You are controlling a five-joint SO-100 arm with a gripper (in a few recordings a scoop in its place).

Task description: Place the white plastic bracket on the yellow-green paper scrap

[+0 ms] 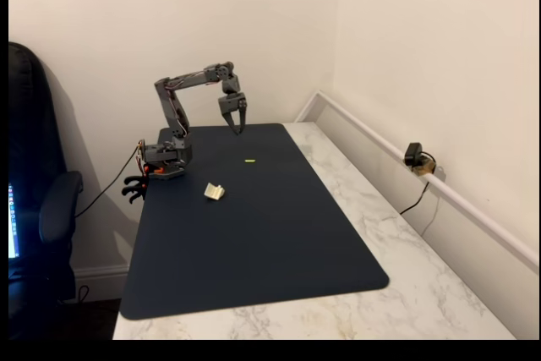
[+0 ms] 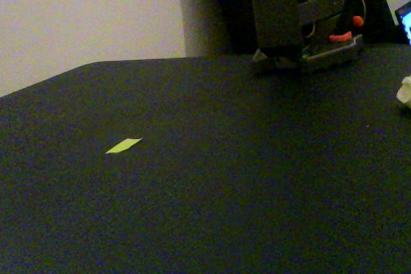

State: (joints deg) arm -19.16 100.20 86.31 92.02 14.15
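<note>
White plastic bracket (image 1: 215, 192) lies loose on the dark mat (image 1: 279, 234), well below-left of my hand (image 1: 234, 127) in a fixed view.
Hand hangs over the mat's far edge w/ fingers pointing down, slightly parted, holding nothing. Yellow-green paper scrap (image 1: 250, 161) sits flat just below-right of the hand, apart from the bracket. Marble tabletop (image 1: 397, 234) carries the mat.
</note>
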